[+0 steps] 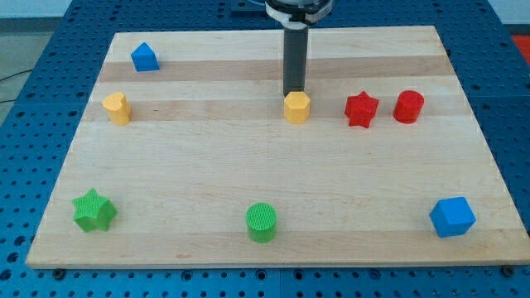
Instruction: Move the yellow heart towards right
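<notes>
- Tip is sitting just behind the yellow hexagon, far right of the yellow heart.
- No pincer is fitted here.
- Circling to the heart's left side seems wise.

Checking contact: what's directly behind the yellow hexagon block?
My tip stands right behind the yellow hexagon, toward the view's top. The block hides the tip's very end, so contact can't be confirmed.
</notes>
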Action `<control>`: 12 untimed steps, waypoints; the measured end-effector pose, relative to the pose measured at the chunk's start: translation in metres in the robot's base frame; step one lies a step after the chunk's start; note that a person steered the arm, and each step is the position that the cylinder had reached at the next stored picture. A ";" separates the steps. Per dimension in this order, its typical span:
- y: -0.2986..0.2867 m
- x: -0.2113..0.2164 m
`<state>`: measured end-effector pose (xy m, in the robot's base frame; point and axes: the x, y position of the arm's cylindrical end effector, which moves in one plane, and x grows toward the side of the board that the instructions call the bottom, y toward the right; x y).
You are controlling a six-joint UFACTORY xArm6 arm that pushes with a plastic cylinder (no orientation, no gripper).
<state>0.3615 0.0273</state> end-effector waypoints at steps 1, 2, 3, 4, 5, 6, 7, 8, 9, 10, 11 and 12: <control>0.003 0.012; -0.013 -0.017; -0.069 -0.044; -0.162 -0.044; -0.254 -0.044; -0.331 -0.044; -0.332 -0.027; -0.329 0.014; -0.304 0.031; -0.244 0.031; -0.209 0.030; -0.207 -0.009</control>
<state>0.3522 -0.1801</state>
